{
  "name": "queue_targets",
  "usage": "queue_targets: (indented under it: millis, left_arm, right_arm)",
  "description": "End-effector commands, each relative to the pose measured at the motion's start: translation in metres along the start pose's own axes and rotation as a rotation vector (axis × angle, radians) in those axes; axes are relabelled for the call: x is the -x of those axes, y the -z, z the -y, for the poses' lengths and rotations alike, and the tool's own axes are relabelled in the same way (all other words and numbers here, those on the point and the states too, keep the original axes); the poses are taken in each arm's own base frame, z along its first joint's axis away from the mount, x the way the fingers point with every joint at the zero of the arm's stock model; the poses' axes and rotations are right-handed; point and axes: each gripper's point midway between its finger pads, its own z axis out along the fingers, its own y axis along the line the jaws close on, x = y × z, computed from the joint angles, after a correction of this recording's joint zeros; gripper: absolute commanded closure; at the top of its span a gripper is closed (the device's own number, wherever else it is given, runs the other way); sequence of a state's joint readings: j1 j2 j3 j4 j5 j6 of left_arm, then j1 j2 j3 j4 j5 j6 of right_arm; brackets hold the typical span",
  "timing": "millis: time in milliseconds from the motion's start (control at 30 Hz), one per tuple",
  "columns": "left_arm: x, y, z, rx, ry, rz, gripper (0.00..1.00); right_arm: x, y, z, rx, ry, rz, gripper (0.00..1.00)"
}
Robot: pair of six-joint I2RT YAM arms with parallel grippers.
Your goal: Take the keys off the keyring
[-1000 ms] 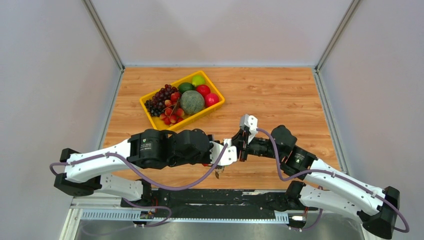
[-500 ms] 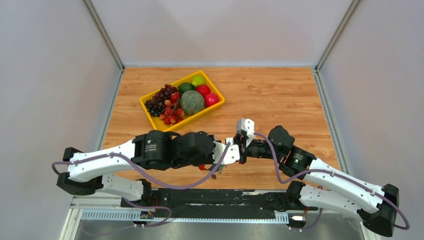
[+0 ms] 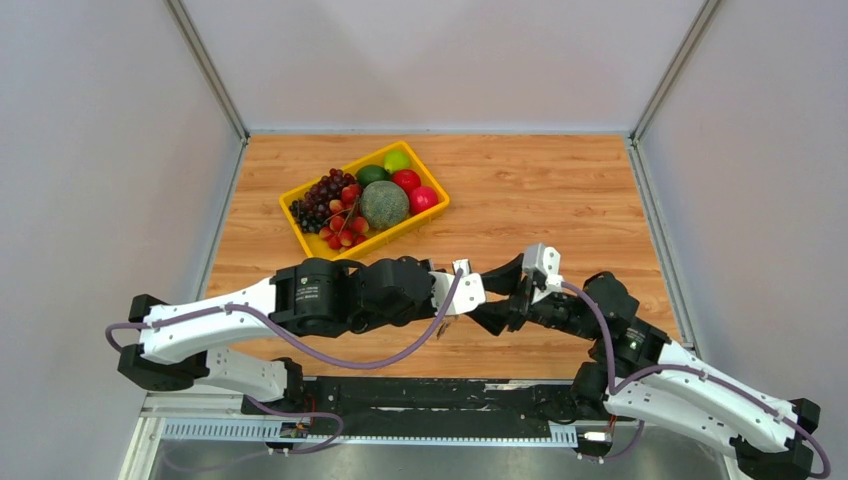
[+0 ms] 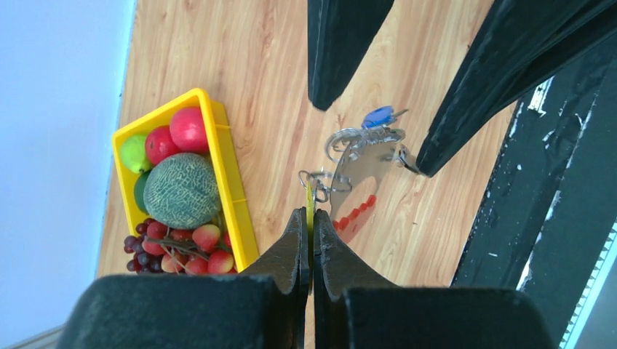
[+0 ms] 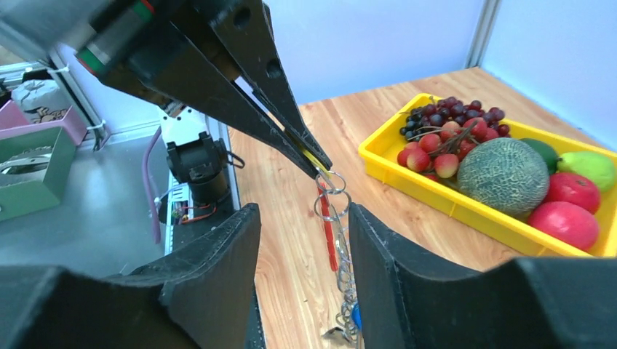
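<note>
The keyring (image 4: 356, 154), a silvery bunch of rings with a red tag (image 4: 354, 213), hangs above the wooden table. My left gripper (image 4: 309, 212) is shut on a thin yellow key (image 4: 309, 200) at the bunch's end. A blue key (image 4: 378, 116) sits at the other end. In the right wrist view the keyring (image 5: 336, 218) dangles from the left gripper (image 5: 320, 166), with the red tag (image 5: 327, 233) edge-on and the blue key (image 5: 355, 316) lowest. My right gripper (image 5: 304, 214) is open, and its fingers (image 5: 396, 276) flank the bunch without touching it.
A yellow fruit tray (image 3: 300, 225) holding a melon, grapes and other fruit stands on the table beyond the arms, left of centre. Both grippers (image 3: 470, 312) meet high over the middle of the table, well in from its near edge, where the black mounting rail (image 3: 430, 395) runs.
The right gripper has opened from shut and its arm has drawn back to the right. The left arm has shifted slightly right, still pinching the yellow key.
</note>
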State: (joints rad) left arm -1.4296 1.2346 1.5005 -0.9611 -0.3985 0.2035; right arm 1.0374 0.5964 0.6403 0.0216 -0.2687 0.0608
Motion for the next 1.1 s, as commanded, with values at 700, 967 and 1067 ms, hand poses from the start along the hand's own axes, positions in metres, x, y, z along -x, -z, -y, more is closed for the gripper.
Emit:
queue_targets:
  millis: [700, 967, 1067]
  left_arm:
    - [0.023, -0.001, -0.009, 0.037, 0.102, 0.009, 1.0]
    - [0.026, 0.0, -0.007, 0.022, 0.103, 0.021, 1.0]
    - [0.027, 0.001, -0.007, 0.017, 0.108, 0.026, 1.0]
  right_arm:
    - [-0.006, -0.011, 0.011, -0.045, 0.007, -0.007, 0.56]
    - [-0.009, -0.019, 0.013, -0.042, 0.009, -0.023, 0.62]
    - [-0.009, -0.021, 0.013, -0.04, 0.009, -0.023, 0.63]
